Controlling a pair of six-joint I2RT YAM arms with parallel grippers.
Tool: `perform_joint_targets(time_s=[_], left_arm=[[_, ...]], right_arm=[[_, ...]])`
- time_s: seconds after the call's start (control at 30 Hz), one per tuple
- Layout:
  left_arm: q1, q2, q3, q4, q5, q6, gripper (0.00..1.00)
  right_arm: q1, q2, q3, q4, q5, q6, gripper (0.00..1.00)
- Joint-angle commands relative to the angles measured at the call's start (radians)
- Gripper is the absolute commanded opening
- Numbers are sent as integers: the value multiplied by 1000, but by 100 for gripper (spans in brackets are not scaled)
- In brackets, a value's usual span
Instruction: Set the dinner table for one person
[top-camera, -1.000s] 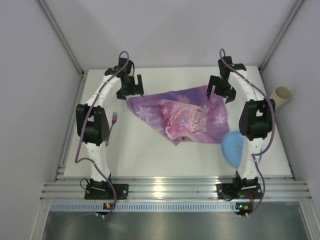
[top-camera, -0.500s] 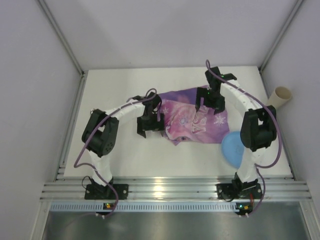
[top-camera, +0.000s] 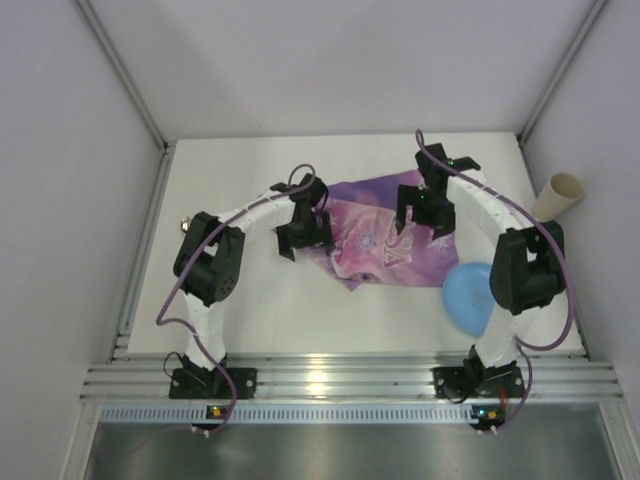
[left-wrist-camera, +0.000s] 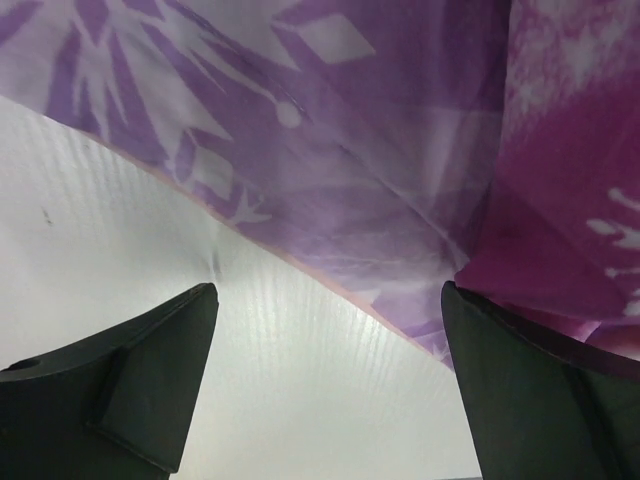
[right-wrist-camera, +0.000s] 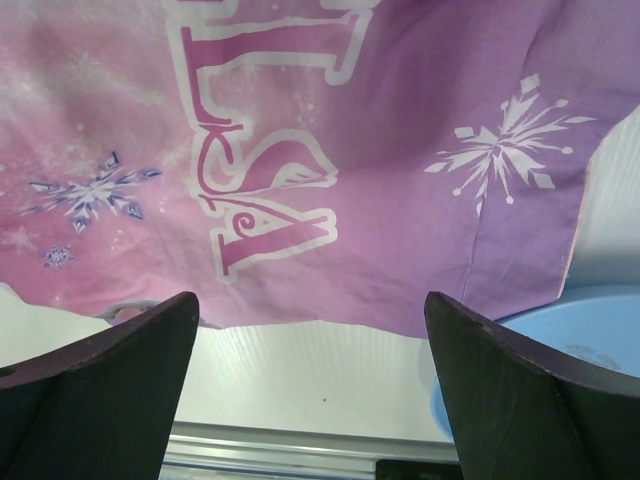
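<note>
Two arms and one plain white matte rectangular surface (top-camera: 250, 300) here. It fills the floor of the booth, from the metal rails by the arm bases back toward the far wall, and it's way bigger than anything on it. The left wrist cam shows a bare patch of it (left-wrist-camera: 150, 230), and so does the right one (right-wrist-camera: 300, 375).

Sitting on it, a bit right of centre, is a purple and pink printed placemat with snowflakes and big "ELSA" lettering (top-camera: 372, 250). It's lying skewed and rumpled, with one part folded over another.

The left pincer (top-camera: 305, 243) hangs low over the mat's left edge with its jaws spread wide and nothing between them. In its own cam (left-wrist-camera: 330, 390) one finger is over bare white and the other is over the purple fabric (left-wrist-camera: 350, 150).

The right pincer (top-camera: 425, 228) is over the right half of the mat, also gaping wide with nothing in it. Its cam (right-wrist-camera: 310, 390) looks straight at the lettering (right-wrist-camera: 400, 200).

A round light-blue plate (top-camera: 462, 298) sits at the mat's near-right corner, partly hidden by the right arm. It also shows in the corner of the right wrist view (right-wrist-camera: 560, 335). I can't tell if the mat overlaps it.

A beige cup (top-camera: 560, 192) leans out past the surface's right edge.
</note>
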Motion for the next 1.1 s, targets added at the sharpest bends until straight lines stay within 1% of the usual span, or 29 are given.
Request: perform_joint_targets(time_s=[0.0, 0.03, 0.07, 0.13, 0.17, 0.2, 0.27, 0.3, 0.33, 0.37, 0.43, 0.5, 0.57, 0.7, 0.83, 0.87, 0.93, 0.97, 1.0, 1.03, 1.07], left_arm=[[3, 48, 83, -83, -135, -21, 99], [1, 88, 97, -100, -148, -18, 98], [0, 103, 114, -111, -176, -7, 94], [-10, 151, 123, -137, -202, 5, 89], [-13, 163, 116, -137, -216, 11, 81], [-13, 168, 105, -131, -213, 14, 77], [-13, 183, 73, -91, -189, 28, 74], [-13, 189, 68, -86, -181, 31, 67], [-13, 208, 68, -83, -176, 42, 64], [-13, 212, 71, -80, -169, 49, 57], [-13, 225, 76, -80, -159, 69, 39], [-10, 223, 83, -91, -162, 86, 0], [-8, 208, 93, -101, -167, 126, 0], [3, 125, 100, -193, -257, 189, 0], [12, 59, 103, -307, -411, 276, 0], [15, 48, 94, -322, -485, 290, 0], [15, 24, 77, -367, -568, 324, 0], [17, 18, 71, -374, -637, 333, 0], [20, 10, 65, -382, -668, 341, 0], [21, 7, 57, -396, -690, 346, 1], [24, 2, 56, -402, -725, 343, 10]], right_arm=[[1, -66, -19, 23, 9, -22, 95], [1, -67, -22, 23, 6, -25, 95], [1, -72, -26, 21, 6, -27, 95], [2, -78, -36, 19, 9, -36, 95], [-1, -84, -43, 19, 10, -37, 95], [-1, -87, -45, 21, 13, -39, 95], [-1, -90, -49, 23, 12, -40, 95], [-2, -90, -49, 21, 10, -40, 95], [-3, -89, -49, 23, 7, -40, 95], [-3, -87, -49, 23, 7, -42, 95], [-2, -81, -43, 24, 7, -40, 95], [-3, -75, -36, 29, 6, -39, 95], [-1, -57, -33, 42, 0, -33, 95], [-2, -11, -59, 104, -34, -16, 96], [-6, 87, -57, 135, -48, -2, 95], [-9, 94, -53, 141, -52, 3, 95], [-10, 97, -53, 156, -66, 9, 95], [-10, 97, -49, 158, -69, 10, 95], [-12, 95, -46, 158, -71, 12, 95], [-10, 91, -43, 158, -72, 12, 95], [-12, 91, -42, 156, -74, 10, 95]])
